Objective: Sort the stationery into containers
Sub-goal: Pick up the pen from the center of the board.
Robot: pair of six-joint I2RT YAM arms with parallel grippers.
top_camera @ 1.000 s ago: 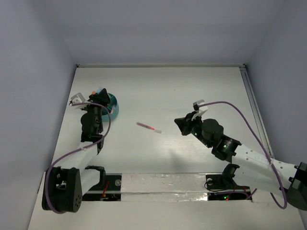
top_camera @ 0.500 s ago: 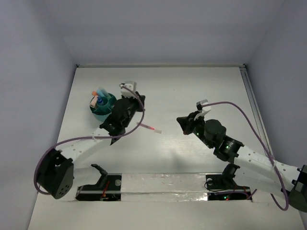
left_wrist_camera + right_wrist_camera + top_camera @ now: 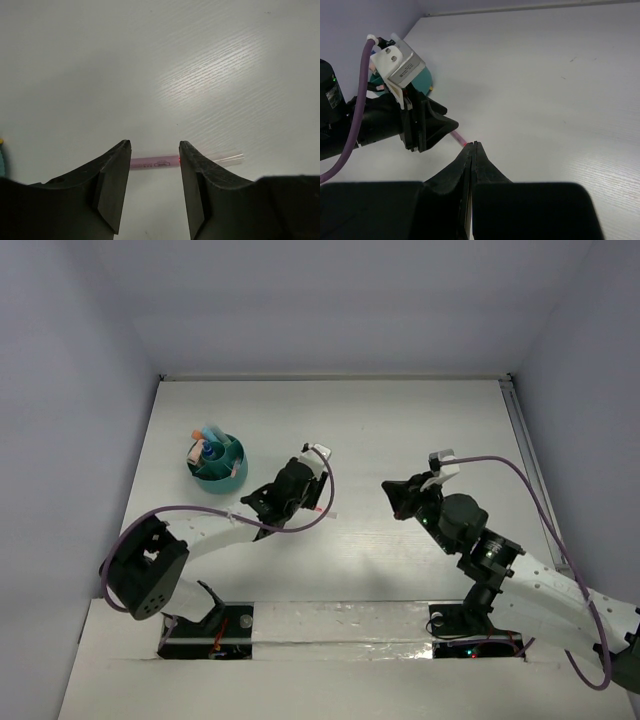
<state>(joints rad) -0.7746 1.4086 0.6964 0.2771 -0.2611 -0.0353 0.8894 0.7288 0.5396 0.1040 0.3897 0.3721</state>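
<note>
A pink pen (image 3: 155,162) with a clear cap (image 3: 227,159) lies flat on the white table. My left gripper (image 3: 155,146) is open and hovers just over it, with the pen's pink barrel showing between the jaws and touching neither. In the top view the left gripper (image 3: 308,498) covers most of the pen (image 3: 326,512). The round teal pot (image 3: 217,464) stands to its left and holds several pens and a blue-capped tube. My right gripper (image 3: 472,145) is shut and empty. It sits right of the pen (image 3: 458,137) in the top view (image 3: 392,490).
The left arm's purple cable loops above the table between its base and wrist. The table's back wall and the raised right edge (image 3: 520,430) bound the surface. The teal pot also shows behind the left gripper (image 3: 427,125) in the right wrist view (image 3: 426,80).
My left gripper has swung from the teal pot rightwards to over the pink pen. My right gripper has drawn back a little to the right and stays shut.
</note>
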